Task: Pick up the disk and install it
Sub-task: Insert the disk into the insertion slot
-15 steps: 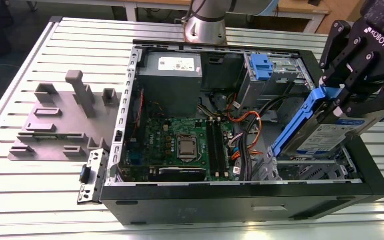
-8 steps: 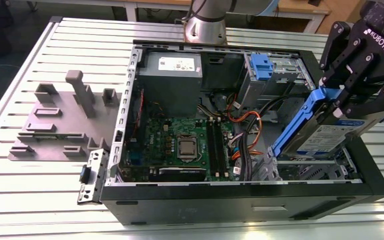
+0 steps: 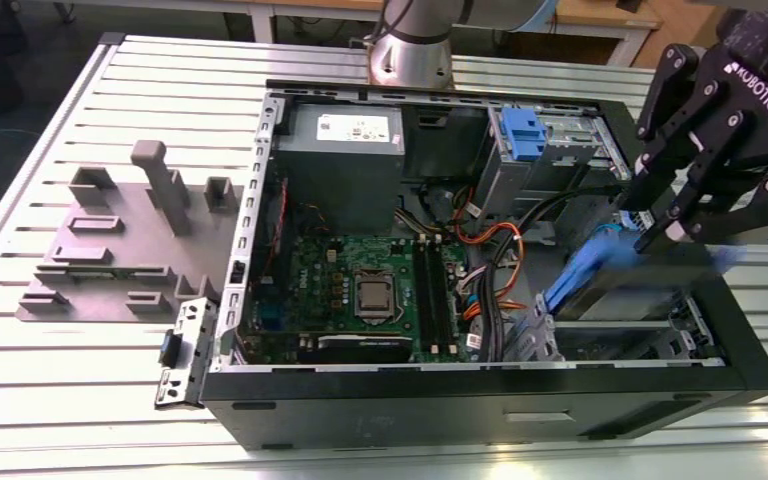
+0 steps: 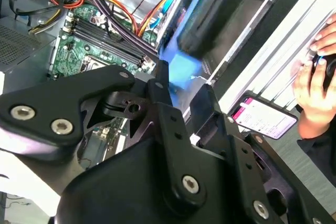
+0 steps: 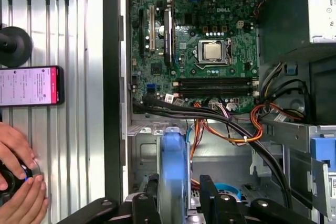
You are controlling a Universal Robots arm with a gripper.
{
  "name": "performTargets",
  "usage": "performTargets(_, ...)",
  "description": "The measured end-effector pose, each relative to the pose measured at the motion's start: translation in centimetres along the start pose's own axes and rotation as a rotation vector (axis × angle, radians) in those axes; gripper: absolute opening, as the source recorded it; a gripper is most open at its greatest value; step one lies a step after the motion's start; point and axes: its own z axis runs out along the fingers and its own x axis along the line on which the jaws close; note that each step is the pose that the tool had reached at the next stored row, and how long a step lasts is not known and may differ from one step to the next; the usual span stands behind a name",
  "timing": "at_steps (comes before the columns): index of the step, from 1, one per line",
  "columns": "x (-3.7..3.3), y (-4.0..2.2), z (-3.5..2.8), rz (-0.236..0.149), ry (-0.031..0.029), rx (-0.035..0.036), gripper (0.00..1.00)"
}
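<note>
The gripper [image 3: 660, 232] has its two fingers [image 5: 153, 190] squeezed on the disk [image 3: 618, 272], one on each side, and holds it tipped. Right under the fingers is the open computer case [image 3: 491, 400]. The green board [image 5: 181, 51] lies past the fingertips. A phone [image 5: 31, 85] and a person's hand [image 5: 13, 148] are off to one side, outside the case.

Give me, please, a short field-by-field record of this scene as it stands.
gripper: shut on the disk, at the case's end on the exterior view's right
disk: tilted, blue bracket showing, above the drive bay, not yet seated
case: open, motherboard exposed
table: holds a phone beside a person's hand
</note>
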Motion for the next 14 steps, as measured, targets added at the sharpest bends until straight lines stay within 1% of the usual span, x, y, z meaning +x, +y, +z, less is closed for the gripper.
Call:
performTargets(11,0.00,-0.06,2.00,0.000,0.0001,0.0001,0.42)
performTargets(13,0.00,-0.08,2.36,0.000,0.0000,0.0001,0.30)
performTargets(14,0.00,-0.08,2.54,0.000,0.0000,0.0001,0.30)
